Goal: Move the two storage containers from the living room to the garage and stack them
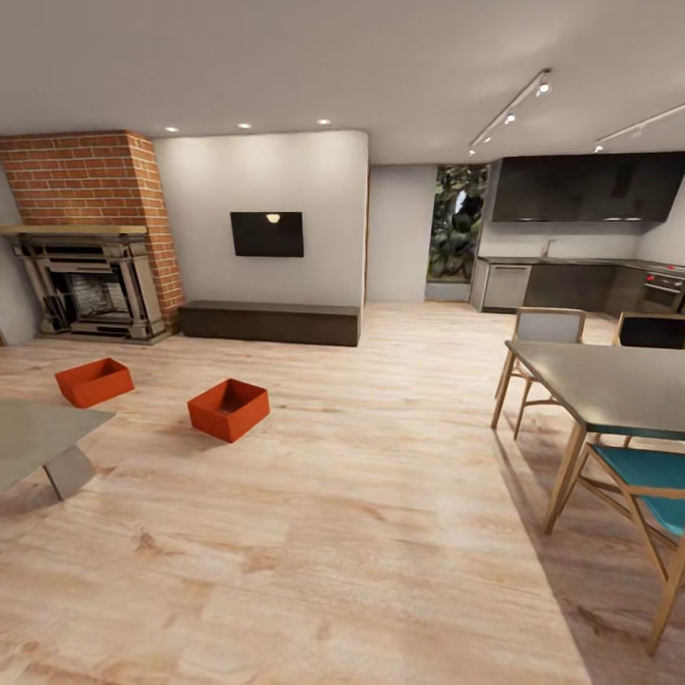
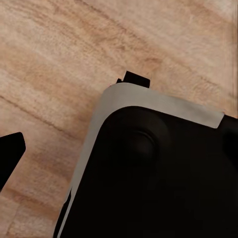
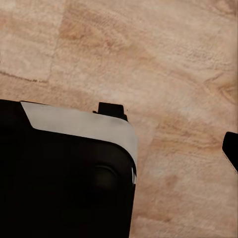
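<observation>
Head view: two storage containers [image 1: 94, 381] [image 1: 228, 409] sit apart on living-room planks, untouched; you must approach. Wrist views look down at floor; either hand's opening: cannot tell.

Light wood plank floor [image 3: 163, 59] lies below. A black robot body with a pale grey edge [image 3: 59, 178] covers one corner; a dark finger tip [image 3: 231, 148] pokes in at the side.

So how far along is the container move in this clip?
Nothing looks done: both storage containers, one near the brick fireplace and the other further right, sit apart on the living room's wood floor. Neither is in hand. Carrying both to the garage and stacking remain.
</observation>
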`<state>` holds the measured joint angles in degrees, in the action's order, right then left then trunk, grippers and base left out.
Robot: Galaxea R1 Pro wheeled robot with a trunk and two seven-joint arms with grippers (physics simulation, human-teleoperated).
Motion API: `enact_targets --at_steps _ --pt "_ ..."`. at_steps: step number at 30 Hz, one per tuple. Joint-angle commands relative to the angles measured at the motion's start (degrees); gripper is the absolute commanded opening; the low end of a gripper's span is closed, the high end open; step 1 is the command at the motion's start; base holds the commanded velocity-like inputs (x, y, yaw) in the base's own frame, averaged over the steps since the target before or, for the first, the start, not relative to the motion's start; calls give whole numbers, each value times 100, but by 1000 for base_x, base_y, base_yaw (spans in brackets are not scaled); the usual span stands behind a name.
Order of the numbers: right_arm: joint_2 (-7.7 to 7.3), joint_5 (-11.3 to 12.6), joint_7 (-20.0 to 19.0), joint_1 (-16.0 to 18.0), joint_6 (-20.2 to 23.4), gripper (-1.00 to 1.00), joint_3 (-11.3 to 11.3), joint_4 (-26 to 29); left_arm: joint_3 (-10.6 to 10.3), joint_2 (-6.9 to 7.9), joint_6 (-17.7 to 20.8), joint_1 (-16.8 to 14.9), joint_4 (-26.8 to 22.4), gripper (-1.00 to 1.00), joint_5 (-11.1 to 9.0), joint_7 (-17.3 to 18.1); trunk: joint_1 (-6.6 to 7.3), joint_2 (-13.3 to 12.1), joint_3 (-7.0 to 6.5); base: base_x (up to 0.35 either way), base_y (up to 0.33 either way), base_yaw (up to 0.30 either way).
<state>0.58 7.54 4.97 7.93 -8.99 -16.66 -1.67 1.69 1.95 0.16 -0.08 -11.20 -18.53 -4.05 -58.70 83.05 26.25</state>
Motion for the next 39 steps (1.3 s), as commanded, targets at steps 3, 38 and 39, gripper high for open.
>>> enact_targets --at_steps 3,38,39 --pt "10 61 11 7 -31 100 -48 -18 15 -1 2 -1 -7 100 -9 -8 -3 3 6 321 0 0" --pt "-4 9 13 7 -68 100 -48 -18 13 7 53 -1 8 100 -16 -1 -3 3 6 322 0 54" --pt "-4 9 13 7 -68 100 -48 -18 12 7 54 -1 7 100 -15 0 -3 3 6 322 0 281"
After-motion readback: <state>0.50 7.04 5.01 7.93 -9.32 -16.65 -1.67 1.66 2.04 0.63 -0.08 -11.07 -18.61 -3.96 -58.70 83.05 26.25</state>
